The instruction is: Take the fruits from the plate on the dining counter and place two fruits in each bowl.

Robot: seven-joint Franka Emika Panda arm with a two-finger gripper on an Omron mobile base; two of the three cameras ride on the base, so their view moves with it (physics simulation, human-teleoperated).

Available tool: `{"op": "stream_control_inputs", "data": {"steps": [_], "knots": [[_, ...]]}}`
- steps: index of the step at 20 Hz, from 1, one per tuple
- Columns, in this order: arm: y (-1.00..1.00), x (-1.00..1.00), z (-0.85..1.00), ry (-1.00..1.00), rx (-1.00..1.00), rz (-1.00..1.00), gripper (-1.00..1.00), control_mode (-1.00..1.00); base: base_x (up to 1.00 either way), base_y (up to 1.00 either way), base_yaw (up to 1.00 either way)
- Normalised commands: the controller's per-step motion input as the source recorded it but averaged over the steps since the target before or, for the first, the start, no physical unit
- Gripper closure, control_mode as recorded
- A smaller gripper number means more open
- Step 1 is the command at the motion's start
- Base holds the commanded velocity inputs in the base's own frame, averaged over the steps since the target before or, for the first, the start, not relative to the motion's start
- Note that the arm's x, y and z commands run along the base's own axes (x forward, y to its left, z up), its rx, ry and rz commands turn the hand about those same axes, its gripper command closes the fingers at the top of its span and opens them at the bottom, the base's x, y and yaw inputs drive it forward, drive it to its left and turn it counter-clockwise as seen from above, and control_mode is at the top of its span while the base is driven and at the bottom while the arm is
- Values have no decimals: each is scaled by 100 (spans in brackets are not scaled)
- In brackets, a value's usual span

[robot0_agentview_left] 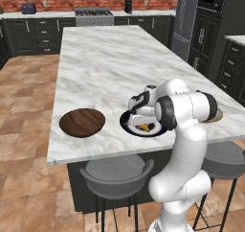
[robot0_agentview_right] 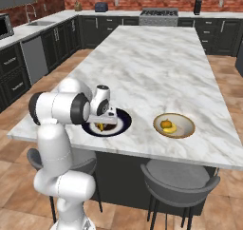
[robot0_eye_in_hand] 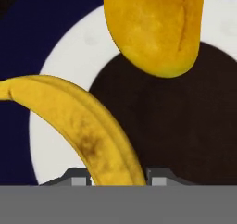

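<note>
My gripper (robot0_eye_in_hand: 119, 177) is down on the navy plate (robot0_agentview_right: 124, 124) at the near edge of the marble dining counter (robot0_agentview_left: 105, 63). Its fingertips (robot0_eye_in_hand: 78, 176) press the sides of a curved yellow banana (robot0_eye_in_hand: 88, 135) that lies on the plate. Just beyond it on the plate rests a golden-yellow oval fruit (robot0_eye_in_hand: 155, 28). In the left base view the gripper (robot0_agentview_left: 138, 120) stands over the banana (robot0_agentview_left: 142, 127). The tan bowl (robot0_agentview_right: 187, 122) holds an orange-yellow fruit (robot0_agentview_right: 165, 124) and a second yellow fruit (robot0_agentview_right: 172, 129). To the left of the plate (robot0_agentview_left: 123, 124), the dark wooden bowl (robot0_agentview_left: 82, 122) has nothing in it.
Two grey stools (robot0_agentview_left: 116, 174) (robot0_agentview_right: 179, 177) stand under the counter's near edge. Most of the marble top stretches bare toward the far end. A stove (robot0_agentview_left: 94, 16) and dark cabinets line the brick back wall.
</note>
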Motion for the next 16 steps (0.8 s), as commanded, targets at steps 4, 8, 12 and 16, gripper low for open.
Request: {"op": "stream_control_inputs", "data": {"steps": [4, 8, 12, 16], "knots": [[16, -38, 68, -2, 0, -1, 100, -100, 0, 0, 0], [68, -36, 48, -1, -1, -1, 100, -100, 0, 0, 0], [89, -18, 20, 0, 0, 0, 100, -100, 0, 0, 0], [79, 0, 20, 0, 0, 0, 100, -100, 0, 0, 0]]}}
